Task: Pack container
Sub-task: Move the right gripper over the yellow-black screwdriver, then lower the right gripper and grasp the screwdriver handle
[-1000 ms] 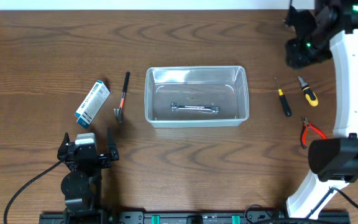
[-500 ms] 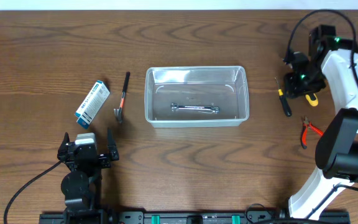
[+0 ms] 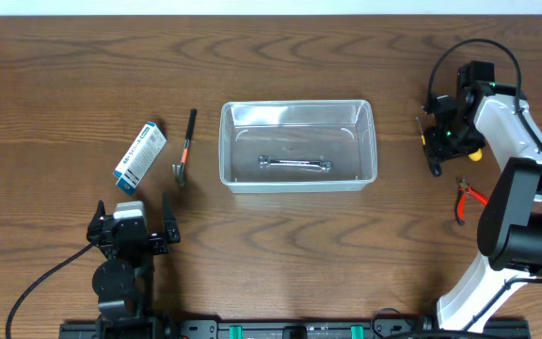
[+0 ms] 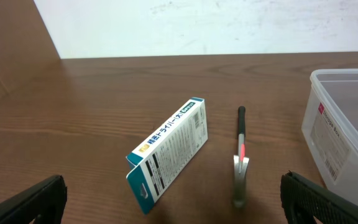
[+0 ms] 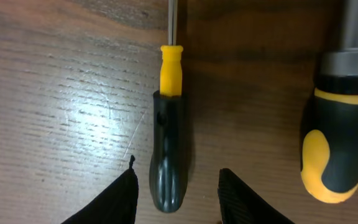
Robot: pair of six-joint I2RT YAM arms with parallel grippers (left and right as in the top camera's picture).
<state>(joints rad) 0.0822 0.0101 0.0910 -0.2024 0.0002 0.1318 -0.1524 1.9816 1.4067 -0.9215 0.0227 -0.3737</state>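
The clear plastic container (image 3: 296, 104) sits mid-table with a metal wrench (image 3: 294, 165) inside; its corner shows in the left wrist view (image 4: 344, 134). My right gripper (image 3: 443, 137) is open, low over a slim screwdriver (image 3: 431, 157). In the right wrist view its fingers (image 5: 178, 194) flank the end of that screwdriver's black handle (image 5: 168, 149) without touching it. My left gripper (image 3: 132, 215) is open and empty near the front left edge; its fingers (image 4: 173, 208) show at the lower corners of the left wrist view.
A small hammer (image 3: 184, 151) (image 4: 241, 158) and a white-and-blue box (image 3: 140, 156) (image 4: 169, 152) lie left of the container. A yellow-and-black screwdriver (image 3: 470, 146) (image 5: 340, 143) lies right of the slim one. Red-handled pliers (image 3: 467, 199) lie nearer the front right.
My right arm has swung from the back right corner toward the front and come down over the slim screwdriver. The left arm has not moved.
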